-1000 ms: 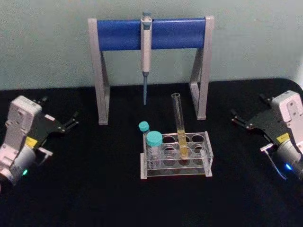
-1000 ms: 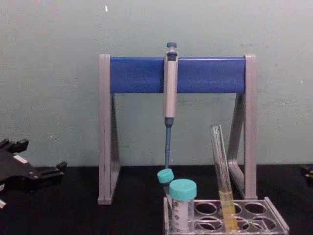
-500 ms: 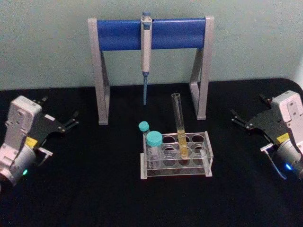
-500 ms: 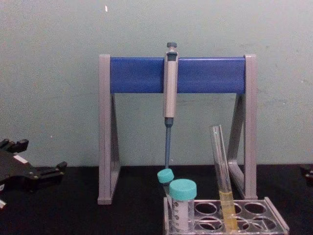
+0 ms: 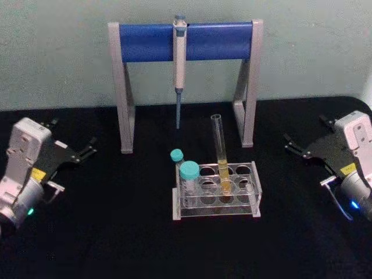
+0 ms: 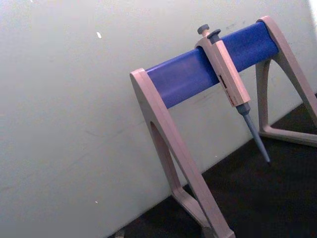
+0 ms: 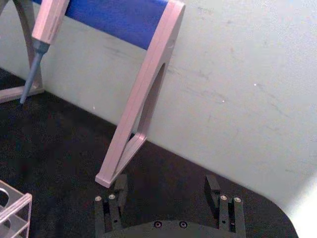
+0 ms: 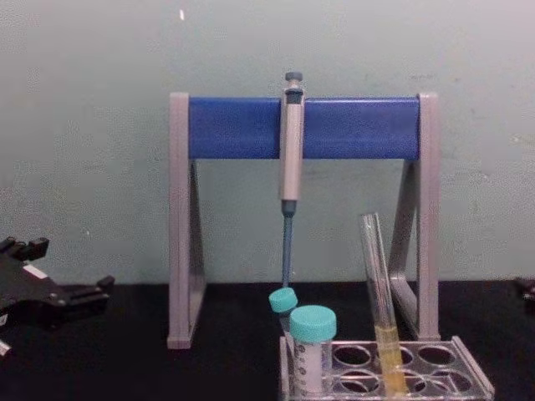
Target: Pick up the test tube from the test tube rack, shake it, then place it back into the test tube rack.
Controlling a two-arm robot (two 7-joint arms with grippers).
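Observation:
The test tube (image 5: 221, 152) is long, clear and capless, with yellow liquid at its bottom. It stands slightly tilted in a hole of the clear plastic test tube rack (image 5: 256, 196) at the table's middle. The chest view shows the test tube (image 8: 378, 284) and the rack (image 8: 470, 373) from the side. My left gripper (image 5: 73, 135) rests open at the far left, well apart from the rack, and the chest view shows the left gripper (image 8: 70, 267) at its left edge. My right gripper (image 5: 304, 131) sits open at the far right, with nothing between the right gripper (image 7: 166, 187) fingers in its wrist view.
A grey-and-blue pipette stand (image 5: 186, 42) stands behind the rack with a pipette (image 5: 179, 64) hanging from its bar. Two teal-capped tubes (image 5: 188, 172) occupy the rack's left end. Black tabletop lies between each gripper and the rack.

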